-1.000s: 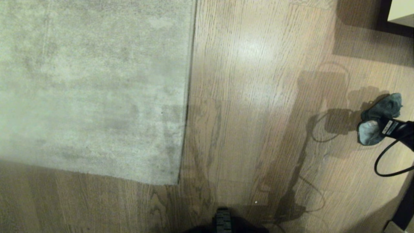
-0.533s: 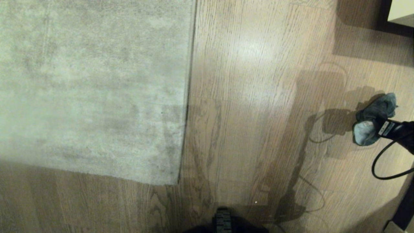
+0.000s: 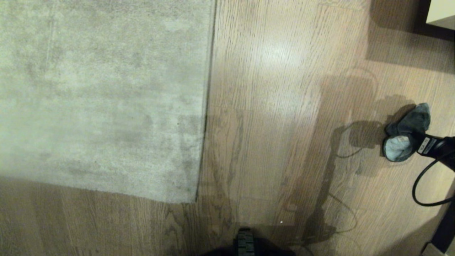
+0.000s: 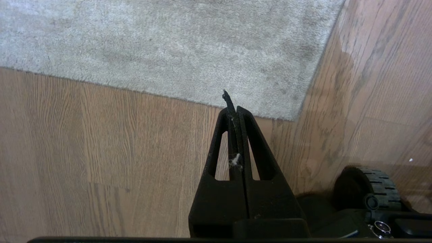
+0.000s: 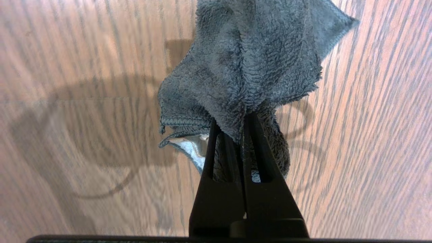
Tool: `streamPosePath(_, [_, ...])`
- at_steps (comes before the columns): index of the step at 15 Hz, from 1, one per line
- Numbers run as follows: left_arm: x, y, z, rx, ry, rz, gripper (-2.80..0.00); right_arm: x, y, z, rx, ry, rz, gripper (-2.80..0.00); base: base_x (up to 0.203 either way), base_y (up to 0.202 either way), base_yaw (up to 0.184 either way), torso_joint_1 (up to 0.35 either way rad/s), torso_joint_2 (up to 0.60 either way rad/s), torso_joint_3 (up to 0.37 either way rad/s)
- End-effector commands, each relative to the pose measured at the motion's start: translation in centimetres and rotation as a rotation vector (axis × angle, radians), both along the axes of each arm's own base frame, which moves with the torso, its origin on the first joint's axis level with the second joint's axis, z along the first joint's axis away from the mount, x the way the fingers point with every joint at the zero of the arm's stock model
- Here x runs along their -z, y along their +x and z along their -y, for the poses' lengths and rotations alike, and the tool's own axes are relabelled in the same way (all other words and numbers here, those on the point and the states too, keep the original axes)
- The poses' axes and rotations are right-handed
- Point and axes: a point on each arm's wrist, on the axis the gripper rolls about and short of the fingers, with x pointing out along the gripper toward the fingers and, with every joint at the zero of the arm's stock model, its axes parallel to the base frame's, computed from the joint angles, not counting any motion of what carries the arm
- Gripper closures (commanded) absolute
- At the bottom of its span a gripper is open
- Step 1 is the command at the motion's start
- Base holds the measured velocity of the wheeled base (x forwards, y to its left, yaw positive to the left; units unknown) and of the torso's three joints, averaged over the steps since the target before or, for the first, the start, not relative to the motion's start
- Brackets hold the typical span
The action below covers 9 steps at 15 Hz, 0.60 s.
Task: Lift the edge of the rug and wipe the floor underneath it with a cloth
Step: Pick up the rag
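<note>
- Early stage, by the look of it: cloth (image 3: pixel 405 133) already pinched in right claw (image 5: pixel 236 135), hanging clear of floor (image 3: pixel 284 106) at far right of head view, well apart from rug (image 3: pixel 99 92).
- Rug flat, no edge lifted; corner (image 3: pixel 193 199) and long straight edge (image 3: pixel 208 89) lying snug on planks.
- Left: lift edge, wipe beneath, lower rug again.
- Left claw (image 4: pixel 233 104) closed on nothing, hanging above floor just short of rug corner; probably the lifter, only a guess.
- Cloth: dark grey-green terry, looped nap, stitched hem, crumpled into pointed folds, paler underside showing.
- Rug: pale grey-beige short pile, mottled darker smudges, thin dark border line.
- Floor: light brown wood planks, strong dark grain, slight sheen, arm and cable shadows across it.
- Black wheel (image 4: pixel 369 185) of base at bottom of left wrist view.
</note>
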Motion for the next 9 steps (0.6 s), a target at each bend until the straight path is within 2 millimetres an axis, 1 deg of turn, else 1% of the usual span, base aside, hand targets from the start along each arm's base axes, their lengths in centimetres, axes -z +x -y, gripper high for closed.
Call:
streamPosePath(1, [0.0,0.0,0.0,0.000,-0.001,0.000,0.00,-0.3,-1.3,-0.7,-0.006,-0.010,0.007,0.00,0.000,0.000,0.000,0.000,0.00,0.000])
streamPosePath(5, [0.0,0.0,0.0,0.000,-0.001,-0.002,0.00,0.3,-3.8,-2.4,-0.096,-0.041,-0.012,0.00,0.000,0.000,0.000,0.000,0.00,0.000])
streamPosePath(9, [0.0,0.0,0.0,0.000,-0.001,0.000,0.00,0.5,-5.2,-3.2,-0.113,-0.090,-0.007,0.00,0.000,0.000,0.000,0.000,0.00,0.000])
